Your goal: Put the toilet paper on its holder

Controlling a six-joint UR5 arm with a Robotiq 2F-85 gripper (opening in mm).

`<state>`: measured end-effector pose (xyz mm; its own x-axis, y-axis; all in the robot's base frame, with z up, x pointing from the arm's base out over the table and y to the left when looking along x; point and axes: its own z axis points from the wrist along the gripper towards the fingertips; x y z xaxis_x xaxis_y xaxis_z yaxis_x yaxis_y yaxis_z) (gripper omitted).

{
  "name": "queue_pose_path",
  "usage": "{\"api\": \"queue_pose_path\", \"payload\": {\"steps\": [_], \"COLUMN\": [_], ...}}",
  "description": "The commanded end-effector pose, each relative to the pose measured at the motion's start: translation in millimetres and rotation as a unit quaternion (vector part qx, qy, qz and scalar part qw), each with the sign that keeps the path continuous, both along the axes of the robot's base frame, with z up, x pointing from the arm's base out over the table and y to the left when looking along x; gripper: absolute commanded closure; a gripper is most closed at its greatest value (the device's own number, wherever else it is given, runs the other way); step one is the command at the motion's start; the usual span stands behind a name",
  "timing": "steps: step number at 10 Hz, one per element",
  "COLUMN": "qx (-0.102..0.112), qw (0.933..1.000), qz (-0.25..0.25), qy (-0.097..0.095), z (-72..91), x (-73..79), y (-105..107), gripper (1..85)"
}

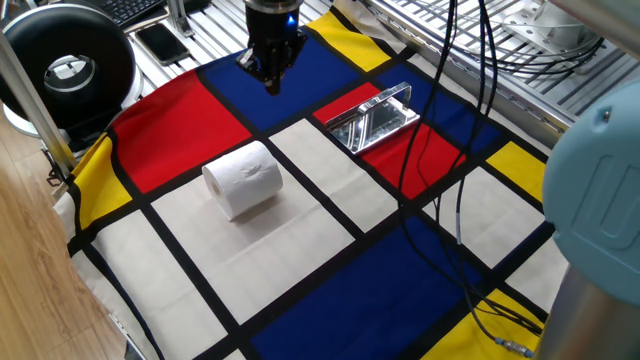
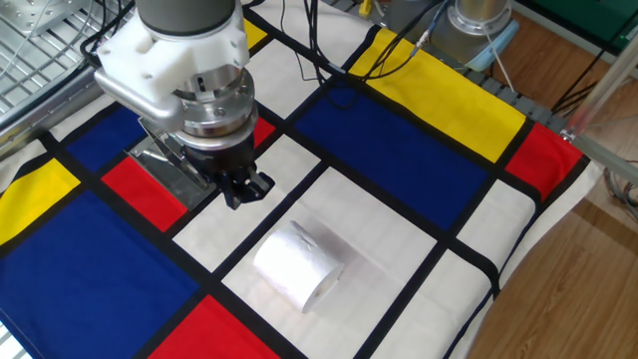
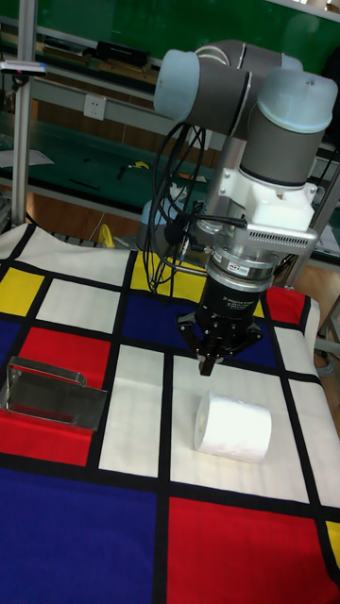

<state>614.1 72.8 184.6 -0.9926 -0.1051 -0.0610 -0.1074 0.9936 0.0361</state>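
The toilet paper point(image 1: 243, 178) point(image 2: 297, 265) point(image 3: 233, 427) is a white roll lying on its side on a white square of the checked cloth. My gripper point(image 1: 269, 80) point(image 2: 239, 194) point(image 3: 209, 364) hangs above the cloth just beyond the roll, apart from it, pointing down, with its fingers shut together on nothing. The holder point(image 1: 372, 118) point(image 3: 52, 394) is a shiny chrome plate standing on a red square, off to the side of the roll. In the other fixed view the holder point(image 2: 164, 160) is partly hidden behind my wrist.
A black round device point(image 1: 68, 70) and a phone point(image 1: 162, 42) lie beyond the cloth's far left corner. Black cables point(image 1: 445, 190) trail across the cloth near the holder. A pale blue arm housing point(image 1: 600, 200) fills the right edge. The cloth's edge drops to wooden floor point(image 2: 558, 289).
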Motion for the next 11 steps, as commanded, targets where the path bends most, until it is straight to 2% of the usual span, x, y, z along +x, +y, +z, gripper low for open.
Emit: {"api": "queue_pose_path", "payload": {"steps": [1, 3, 6, 11], "qx": [-0.005, 0.0, 0.003, 0.017], "qw": [0.9988, 0.998, 0.9988, 0.9991], "qz": [0.048, 0.062, 0.047, 0.037], "qy": [-0.004, -0.011, -0.014, -0.013], "z": [-4.5, -14.2, -24.3, -22.6], "x": [-1.0, 0.3, -5.9, -6.0], "y": [9, 26, 46, 66], "gripper": [74.0, 74.0, 74.0, 74.3]}}
